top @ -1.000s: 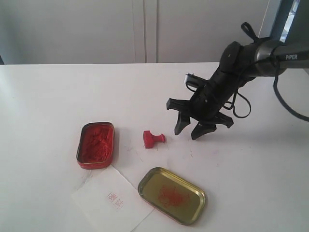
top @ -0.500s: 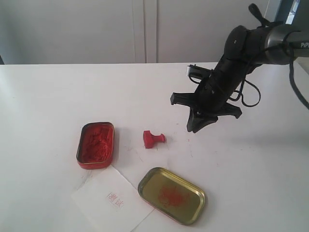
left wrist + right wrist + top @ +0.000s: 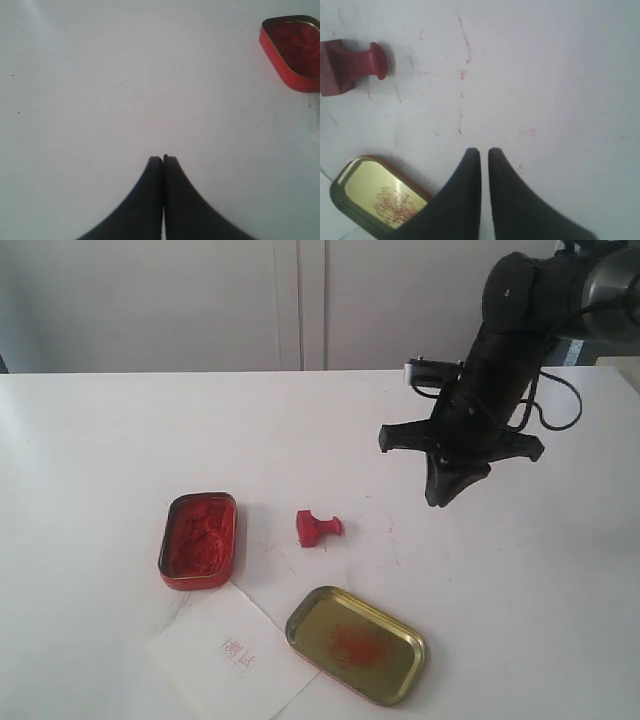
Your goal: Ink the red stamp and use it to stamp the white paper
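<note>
- White tabletop [image 3: 100, 440] under everything.
- Your red stamp [image 3: 317, 527] lies on its side between the red ink tin [image 3: 199, 540] and your right gripper [image 3: 443, 495], apart from both.
- White paper [image 3: 225, 655], red imprint on it, sits against the brass lid [image 3: 356, 643].
- Right jaws nearly together, gripping nothing; left gripper [image 3: 163, 159] pinched closed, empty too.

"What's that right arm [image 3: 520, 310] like?"

"Mostly matte black with rounded joints. There's a grey metal tube [image 3: 612, 275] up at its two o'clock, and a thin black cable [image 3: 560, 405] loops off at four o'clock."

"And the right hand [image 3: 441, 500]?"

"Black too. It has a flat crossbar [image 3: 460, 440] with two smooth, tapered fingers [image 3: 465, 200] below it. The left hand [image 3: 163, 158] has the same curved black ones."
</note>
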Available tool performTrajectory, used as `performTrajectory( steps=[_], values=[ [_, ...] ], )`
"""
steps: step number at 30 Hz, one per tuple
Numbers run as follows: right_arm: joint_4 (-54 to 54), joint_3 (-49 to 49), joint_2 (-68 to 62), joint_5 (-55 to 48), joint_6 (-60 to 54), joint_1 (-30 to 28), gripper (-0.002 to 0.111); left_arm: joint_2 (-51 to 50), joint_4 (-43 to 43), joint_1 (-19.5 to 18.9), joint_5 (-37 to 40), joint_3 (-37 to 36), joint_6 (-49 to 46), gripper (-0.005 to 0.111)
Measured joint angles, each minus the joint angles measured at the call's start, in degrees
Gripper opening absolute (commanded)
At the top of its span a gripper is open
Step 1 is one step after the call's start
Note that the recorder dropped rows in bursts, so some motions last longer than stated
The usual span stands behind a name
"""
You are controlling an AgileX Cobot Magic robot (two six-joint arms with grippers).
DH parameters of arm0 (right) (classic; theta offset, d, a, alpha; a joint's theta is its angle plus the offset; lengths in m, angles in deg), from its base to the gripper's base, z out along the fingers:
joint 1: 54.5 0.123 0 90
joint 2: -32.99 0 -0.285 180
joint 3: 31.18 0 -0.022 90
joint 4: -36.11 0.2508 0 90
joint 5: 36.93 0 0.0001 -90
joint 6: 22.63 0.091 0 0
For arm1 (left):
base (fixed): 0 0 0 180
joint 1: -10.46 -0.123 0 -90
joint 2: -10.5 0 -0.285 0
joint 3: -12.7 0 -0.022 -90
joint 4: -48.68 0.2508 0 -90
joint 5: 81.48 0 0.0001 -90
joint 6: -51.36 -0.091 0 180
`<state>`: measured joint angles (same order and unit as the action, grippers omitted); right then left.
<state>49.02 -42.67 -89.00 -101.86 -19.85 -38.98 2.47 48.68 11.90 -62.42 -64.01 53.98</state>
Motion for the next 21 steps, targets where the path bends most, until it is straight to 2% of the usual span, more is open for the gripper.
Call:
performTrajectory(
  steps=[6,12,21],
  values=[
    [-2.7,3.2,3.3,-0.3,1.1,-0.8,0.0,0.0,0.0,0.0,0.0,0.0,0.0,0.0],
    [-3.3,12.2,10.8,2.7,1.3,-7.0,0.0,0.0,0.0,0.0,0.0,0.0,0.0,0.0],
    [-5.0,18.9,20.0,5.7,1.3,-14.2,0.0,0.0,0.0,0.0,0.0,0.0,0.0,0.0]
  ],
)
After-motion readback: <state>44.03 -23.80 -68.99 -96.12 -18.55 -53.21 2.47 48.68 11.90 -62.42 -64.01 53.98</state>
